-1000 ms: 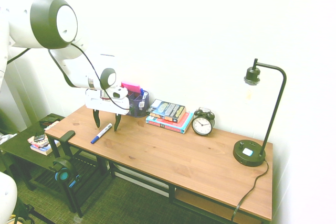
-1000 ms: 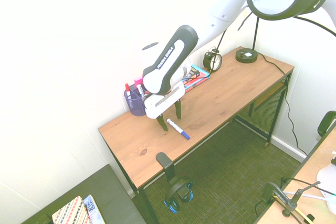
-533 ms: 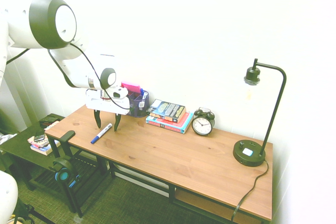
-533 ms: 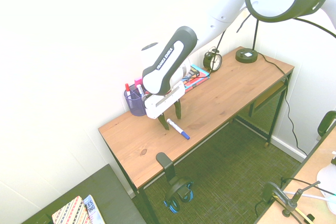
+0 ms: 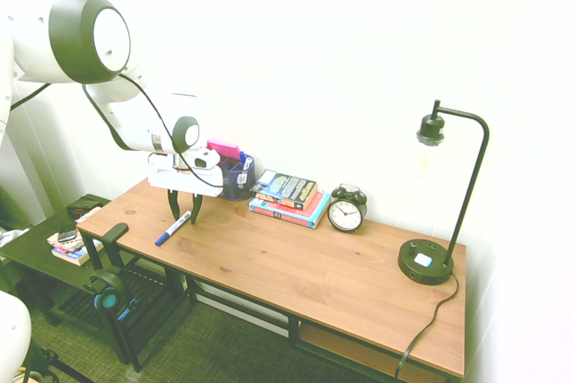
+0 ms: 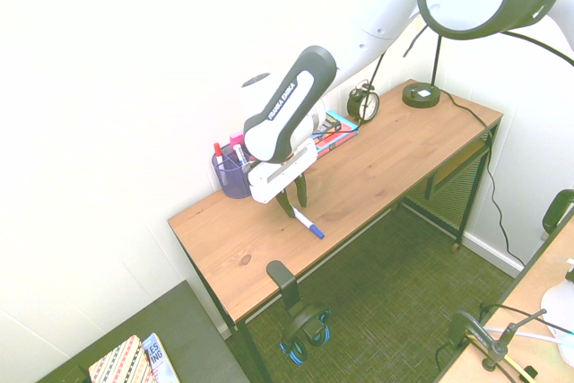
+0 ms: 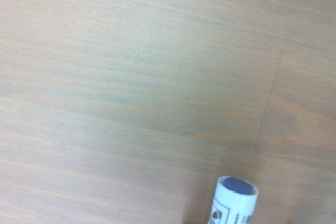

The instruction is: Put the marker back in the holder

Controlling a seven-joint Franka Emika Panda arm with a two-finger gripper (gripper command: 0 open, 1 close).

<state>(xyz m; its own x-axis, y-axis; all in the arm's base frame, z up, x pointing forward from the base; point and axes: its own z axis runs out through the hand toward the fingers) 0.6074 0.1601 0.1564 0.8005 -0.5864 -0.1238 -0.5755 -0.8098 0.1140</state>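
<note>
The marker [image 5: 170, 230] [image 6: 308, 223], white with a blue cap, lies flat on the wooden table [image 5: 296, 266] near its left end. My gripper [image 5: 185, 214] [image 6: 291, 206] points down over the marker's white rear end. Its fingers stand either side of the barrel, partly closed, with a gap still visible around it. In the wrist view the marker's blue-tipped end [image 7: 234, 200] pokes up against the wood. The holder [image 5: 237, 177] [image 6: 232, 178], a purple mesh basket with pens and a pink block, stands just behind the gripper by the wall.
A stack of books [image 5: 289, 196], a black alarm clock [image 5: 346, 211] and a black desk lamp [image 5: 430, 262] line the table's back toward the right. Headphones [image 5: 108, 293] hang on a hook at the table's left end. A low side table [image 5: 54, 244] is beyond it.
The fingers have drawn in from wide open to a narrower gap around the marker's end. Arm and marker have stayed in place.
</note>
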